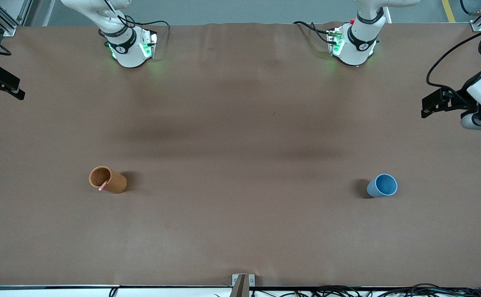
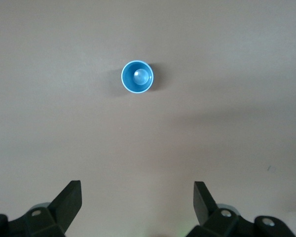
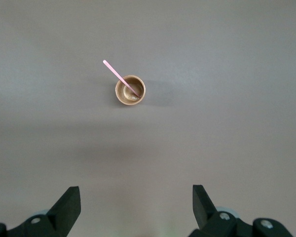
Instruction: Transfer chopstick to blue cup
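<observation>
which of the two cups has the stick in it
The taller orange-brown cylindrical cup, toward the right arm's end, holds the thin pale-pink chopstick; the small matte blue cup is empty.

Chopstick [image 1: 104, 185] leans in orange cup [image 1: 107, 180] toward right arm's end of table [image 1: 240, 123]; blue cup [image 1: 382, 185] well apart, toward left arm's end.

Bare table [image 1: 240, 123] surrounds orange cup [image 1: 108, 180] and blue cup [image 1: 382, 185].

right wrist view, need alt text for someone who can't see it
A pink chopstick leans in an upright orange-brown cup, its top end sticking out past the rim, seen from high above the brown table. The right gripper is open, with both black fingertips at the picture's lower edge.
</observation>
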`<state>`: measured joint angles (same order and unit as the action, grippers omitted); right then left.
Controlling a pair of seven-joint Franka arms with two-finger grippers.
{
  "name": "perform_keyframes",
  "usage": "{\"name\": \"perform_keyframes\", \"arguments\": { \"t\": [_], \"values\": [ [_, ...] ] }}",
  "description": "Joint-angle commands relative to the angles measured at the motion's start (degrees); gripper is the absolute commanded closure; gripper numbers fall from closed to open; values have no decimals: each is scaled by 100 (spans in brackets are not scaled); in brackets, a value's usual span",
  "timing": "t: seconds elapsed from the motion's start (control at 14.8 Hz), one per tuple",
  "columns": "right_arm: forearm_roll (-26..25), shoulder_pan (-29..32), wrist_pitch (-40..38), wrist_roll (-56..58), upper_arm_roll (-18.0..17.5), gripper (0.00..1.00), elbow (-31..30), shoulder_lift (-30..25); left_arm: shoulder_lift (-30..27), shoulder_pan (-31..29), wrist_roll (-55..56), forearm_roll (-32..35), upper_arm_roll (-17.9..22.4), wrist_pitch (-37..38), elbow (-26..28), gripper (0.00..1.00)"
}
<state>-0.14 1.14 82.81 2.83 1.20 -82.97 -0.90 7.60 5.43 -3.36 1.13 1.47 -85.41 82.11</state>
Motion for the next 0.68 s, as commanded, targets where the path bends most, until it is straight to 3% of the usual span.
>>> {"name": "perform_keyframes", "arguments": {
  "t": [0.0,0.2,0.34,0.61],
  "values": [
    [-57,-44,426,7,-58,0,-219,46,636,-209,-112,-95,73,-474,84,0],
    [-74,-18,1270,7,-348,0,-816,73,1076,-296,-147,-77,126,-1519,646,0],
    [-83,-53,1692,7,-357,1,-1071,265,1287,-314,-148,-77,135,-2337,1094,0],
    [-328,-97,2501,7,-568,1,-1520,661,2077,-376,-148,-86,135,-3445,1245,0]
  ]
}}
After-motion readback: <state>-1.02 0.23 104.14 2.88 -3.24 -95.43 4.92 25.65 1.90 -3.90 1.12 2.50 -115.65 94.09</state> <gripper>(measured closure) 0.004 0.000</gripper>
